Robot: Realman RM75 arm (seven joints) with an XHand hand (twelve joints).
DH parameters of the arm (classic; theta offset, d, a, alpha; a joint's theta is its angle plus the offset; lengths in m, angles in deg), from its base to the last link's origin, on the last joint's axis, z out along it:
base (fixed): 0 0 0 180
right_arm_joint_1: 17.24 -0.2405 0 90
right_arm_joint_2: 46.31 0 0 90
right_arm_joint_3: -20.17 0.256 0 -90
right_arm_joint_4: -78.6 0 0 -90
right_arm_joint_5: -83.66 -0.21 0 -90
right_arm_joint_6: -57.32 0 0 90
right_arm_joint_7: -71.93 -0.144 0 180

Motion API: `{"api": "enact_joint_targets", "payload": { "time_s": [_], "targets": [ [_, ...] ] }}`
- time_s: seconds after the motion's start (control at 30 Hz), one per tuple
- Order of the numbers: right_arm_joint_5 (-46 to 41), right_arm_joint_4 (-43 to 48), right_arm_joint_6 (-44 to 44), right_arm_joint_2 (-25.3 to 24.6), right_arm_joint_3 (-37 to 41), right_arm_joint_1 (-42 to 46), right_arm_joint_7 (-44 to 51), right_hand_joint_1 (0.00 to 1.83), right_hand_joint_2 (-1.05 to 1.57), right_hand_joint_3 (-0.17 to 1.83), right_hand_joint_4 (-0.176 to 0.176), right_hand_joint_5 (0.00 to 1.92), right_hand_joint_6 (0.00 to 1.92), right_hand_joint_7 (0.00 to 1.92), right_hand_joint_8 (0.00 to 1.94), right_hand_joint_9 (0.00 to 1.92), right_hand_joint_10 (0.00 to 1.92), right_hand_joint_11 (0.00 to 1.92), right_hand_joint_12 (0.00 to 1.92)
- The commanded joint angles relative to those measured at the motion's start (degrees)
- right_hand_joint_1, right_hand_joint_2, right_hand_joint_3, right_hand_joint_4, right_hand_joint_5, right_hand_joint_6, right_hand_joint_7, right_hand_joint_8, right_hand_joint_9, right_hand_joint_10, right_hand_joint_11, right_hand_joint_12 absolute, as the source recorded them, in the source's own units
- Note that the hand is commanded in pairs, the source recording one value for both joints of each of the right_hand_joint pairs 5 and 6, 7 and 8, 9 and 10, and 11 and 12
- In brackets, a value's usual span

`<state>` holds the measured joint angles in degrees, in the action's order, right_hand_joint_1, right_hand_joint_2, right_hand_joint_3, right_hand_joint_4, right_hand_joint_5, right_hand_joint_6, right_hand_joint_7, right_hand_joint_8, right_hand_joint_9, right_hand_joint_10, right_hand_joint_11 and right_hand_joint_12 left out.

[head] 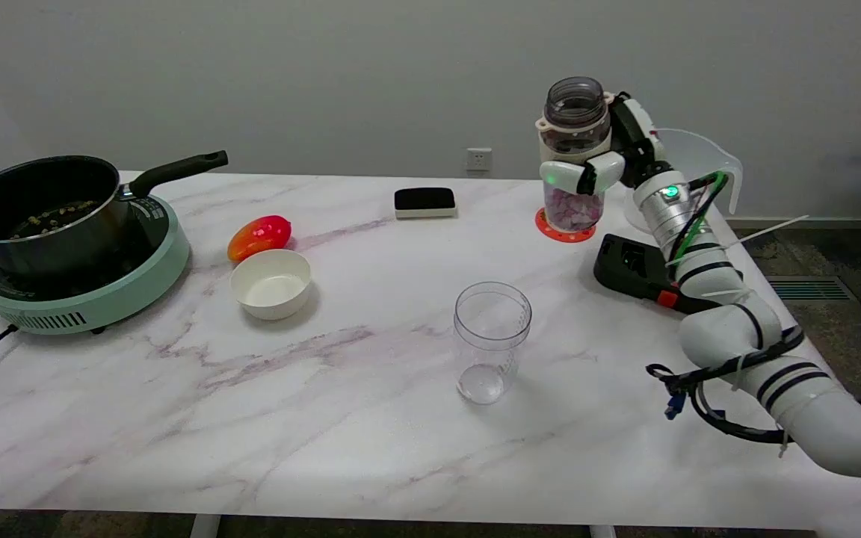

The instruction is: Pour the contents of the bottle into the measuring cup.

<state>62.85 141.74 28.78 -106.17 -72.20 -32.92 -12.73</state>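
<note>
Right hand (596, 153) at far right of tabletop (341, 418), fingers (569, 173) wrapped round 1 bottle (575, 153), grasping it upright. Bottle open at top, pink-white bits in its lower part, bottom at or above 1 red ring-shaped coaster (563, 232); can't tell if touching. 1 clear measuring cup (491, 340) stands upright near tabletop centre, well apart from bottle. Also: 1 black pan (42, 209) on 1 green cooktop (94, 291), 1 white bowl (270, 283), 1 red-orange pepper (259, 236), 1 black-white block (424, 202), 1 black device (643, 273).
</note>
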Motion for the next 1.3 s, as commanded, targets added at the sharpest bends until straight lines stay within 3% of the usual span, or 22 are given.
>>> {"api": "enact_joint_targets", "payload": {
  "time_s": [0.03,0.6,1.03,1.3],
  "targets": [
    [8.9,24.9,13.7,1.6,17.5,14.6,2.7,1.46,1.57,1.12,0.000,1.92,1.92,1.92,1.92,1.85,1.85,1.58,1.58],
    [20.2,43.7,27.1,-0.2,22.0,20.5,2.4,1.48,1.55,1.15,0.000,1.92,1.92,1.92,1.92,1.85,1.85,1.57,1.57],
    [20.8,43.0,26.3,-0.3,17.5,20.6,2.1,1.52,1.51,1.21,0.000,1.92,1.92,1.92,1.92,1.85,1.85,1.57,1.57],
    [20.0,43.1,22.5,-0.9,22.4,25.3,1.5,1.52,1.51,1.22,0.000,1.92,1.92,1.92,1.92,1.85,1.85,1.57,1.57]
  ]
}}
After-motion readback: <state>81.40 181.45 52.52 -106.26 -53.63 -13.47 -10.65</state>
